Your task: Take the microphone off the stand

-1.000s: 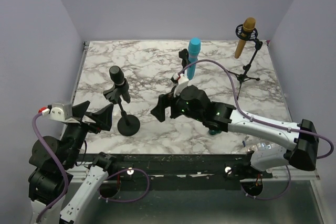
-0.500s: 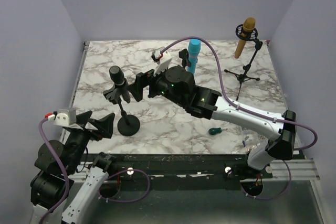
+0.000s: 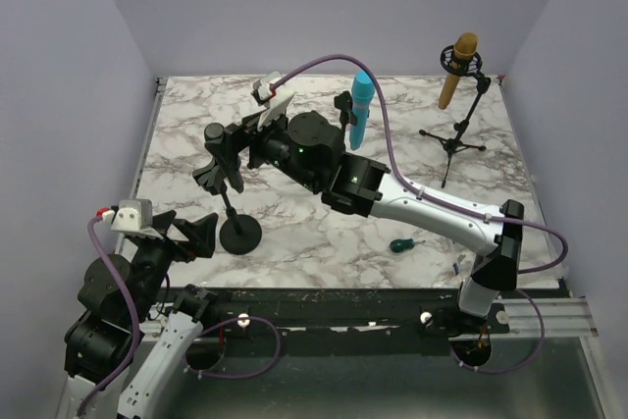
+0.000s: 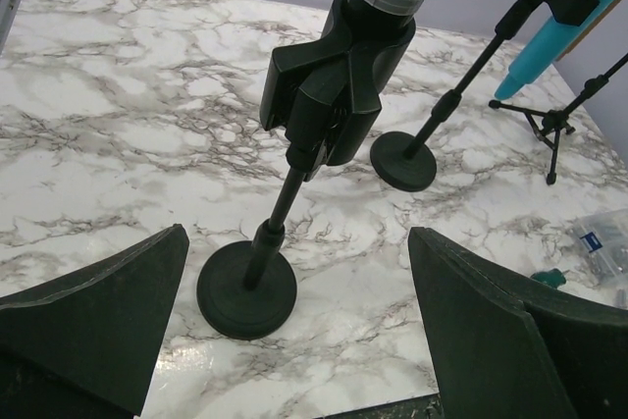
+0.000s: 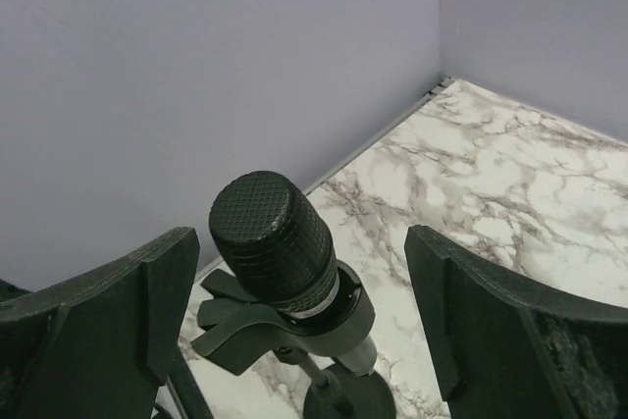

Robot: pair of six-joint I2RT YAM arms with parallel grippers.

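Note:
A black microphone [image 3: 218, 138] sits upright, slightly tilted, in the clip of a black round-base stand [image 3: 239, 235] at the table's left. My right gripper [image 3: 235, 141] is open at the height of the microphone's head, coming from its right. In the right wrist view the mesh head [image 5: 273, 240] stands between the fingers [image 5: 118, 316] without touching them, and the clip [image 5: 294, 326] is below it. My left gripper [image 3: 189, 233] is open and empty, well above the table and just left of the stand's base. The left wrist view shows the base [image 4: 245, 291] and the clip [image 4: 334, 85].
A cyan microphone [image 3: 360, 108] on a second round-base stand is at the back middle. A gold microphone [image 3: 457, 68] on a tripod stands at the back right. A small green object [image 3: 402, 244] and a clear plastic bag [image 4: 603, 242] lie near the front right.
My right arm has swung left and away from the table's middle to the black microphone, and its open fingers now flank the head. My left gripper has shifted slightly.

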